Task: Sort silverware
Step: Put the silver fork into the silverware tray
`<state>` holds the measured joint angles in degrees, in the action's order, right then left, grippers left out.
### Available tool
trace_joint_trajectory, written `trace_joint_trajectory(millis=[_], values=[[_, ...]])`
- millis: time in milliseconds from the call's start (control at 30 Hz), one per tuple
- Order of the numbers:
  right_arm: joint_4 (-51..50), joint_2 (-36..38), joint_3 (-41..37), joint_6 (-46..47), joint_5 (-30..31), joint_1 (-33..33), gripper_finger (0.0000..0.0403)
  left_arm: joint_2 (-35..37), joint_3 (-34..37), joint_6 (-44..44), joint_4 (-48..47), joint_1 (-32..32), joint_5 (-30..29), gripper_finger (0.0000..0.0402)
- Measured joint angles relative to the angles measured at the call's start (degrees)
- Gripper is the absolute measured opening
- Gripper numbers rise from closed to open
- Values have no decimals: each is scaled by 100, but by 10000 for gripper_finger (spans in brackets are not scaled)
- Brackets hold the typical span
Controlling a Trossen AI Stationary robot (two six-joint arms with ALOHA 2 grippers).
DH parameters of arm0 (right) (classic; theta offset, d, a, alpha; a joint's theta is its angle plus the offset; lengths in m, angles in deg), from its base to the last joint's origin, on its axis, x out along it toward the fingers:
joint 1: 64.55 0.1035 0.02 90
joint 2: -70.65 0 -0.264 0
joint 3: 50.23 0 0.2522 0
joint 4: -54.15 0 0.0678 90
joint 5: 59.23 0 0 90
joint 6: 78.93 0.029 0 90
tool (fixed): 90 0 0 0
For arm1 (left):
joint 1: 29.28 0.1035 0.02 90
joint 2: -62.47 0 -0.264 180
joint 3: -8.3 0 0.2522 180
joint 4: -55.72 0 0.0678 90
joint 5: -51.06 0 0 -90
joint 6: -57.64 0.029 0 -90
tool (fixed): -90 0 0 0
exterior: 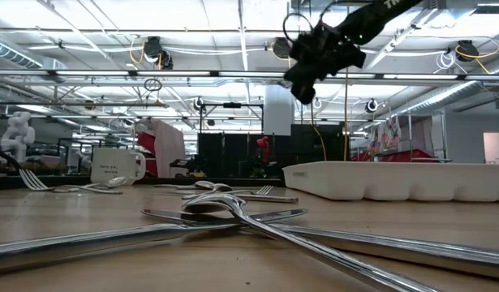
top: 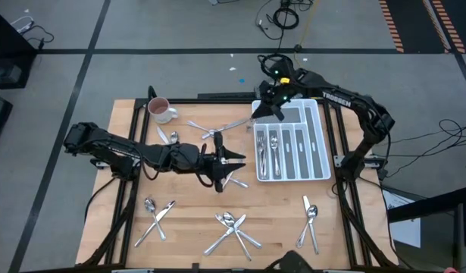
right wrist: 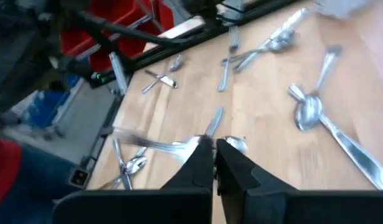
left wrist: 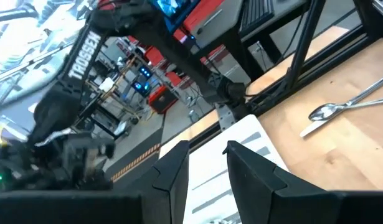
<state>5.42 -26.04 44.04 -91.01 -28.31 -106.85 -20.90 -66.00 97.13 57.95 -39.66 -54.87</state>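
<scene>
From above we see the silverware (top: pixel 231 225) scattered in small heaps across the table (top: pixel 187 205), with some already in the tray (top: pixel 317 144). The left gripper (top: pixel 234 160) hovers mid-table, fingers apart and empty. The right gripper (top: pixel 269 108) sits over the tray's far corner.

At table height, crossed knives and a spoon lie flat: thin, rigid, light, slick metal, we judge, so best pinched across the handle's narrow middle.

The left wrist shows its fingers (left wrist: pixel 172 174) parted, facing the tray.

The right wrist shows its fingers (right wrist: pixel 200 163) together, seemingly pinching a fork (right wrist: pixel 155 145).
</scene>
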Motion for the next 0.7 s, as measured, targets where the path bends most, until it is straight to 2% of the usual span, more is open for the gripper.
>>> trace_joint_trajectory(millis=[233,467,700], values=[[-701,14,0,-579,14,-356,1,-2,0,-101,-158,11,-46,114],[-1757,-3,0,-1552,23,-616,1,-2,0,-1334,-751,16,-164,115],[-2964,-85,2,-2779,1008,-623,1,-4,0,-2490,-1359,20,-295,115]])
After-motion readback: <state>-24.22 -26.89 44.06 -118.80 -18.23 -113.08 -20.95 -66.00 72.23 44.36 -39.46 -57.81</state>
